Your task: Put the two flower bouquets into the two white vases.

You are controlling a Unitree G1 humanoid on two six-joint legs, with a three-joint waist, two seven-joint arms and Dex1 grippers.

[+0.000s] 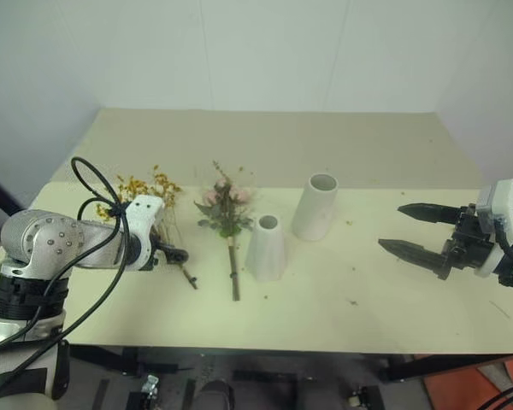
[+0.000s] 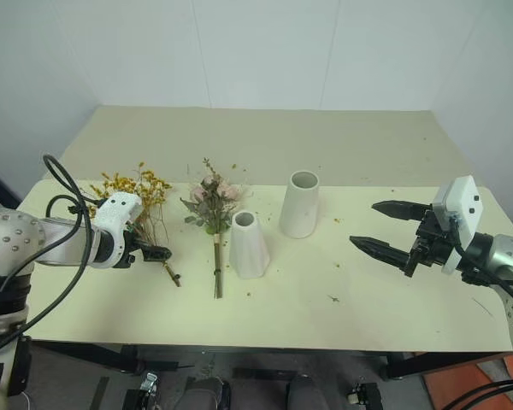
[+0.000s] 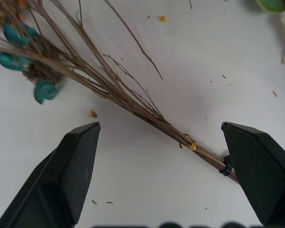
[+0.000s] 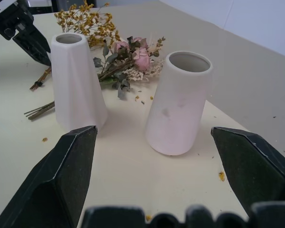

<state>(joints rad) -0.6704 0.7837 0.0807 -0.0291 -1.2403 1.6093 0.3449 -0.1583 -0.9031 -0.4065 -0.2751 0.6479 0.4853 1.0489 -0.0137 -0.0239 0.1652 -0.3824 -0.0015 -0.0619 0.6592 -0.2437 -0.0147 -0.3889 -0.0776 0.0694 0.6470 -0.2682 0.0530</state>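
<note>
Fingers of left end effector (image 3: 159,175) spread wide over yellow bouquet (image 3: 109,85) stems.

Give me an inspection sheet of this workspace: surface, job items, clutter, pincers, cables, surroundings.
Surface: cream table, dotted with flower crumbs.
Job's things: yellow bouquet and rose bouquet lie flat side by side; cone vase and wide vase stand upright, both empty.
Clutter: nothing seen beyond the crumbs.
Pincers: left pincer open, low over the yellow bouquet's stems, not closed on them; right pincer open, held apart from the vases, facing them.
Cables: black cable loops over the left arm.
Surroundings: white wall behind the table.
</note>
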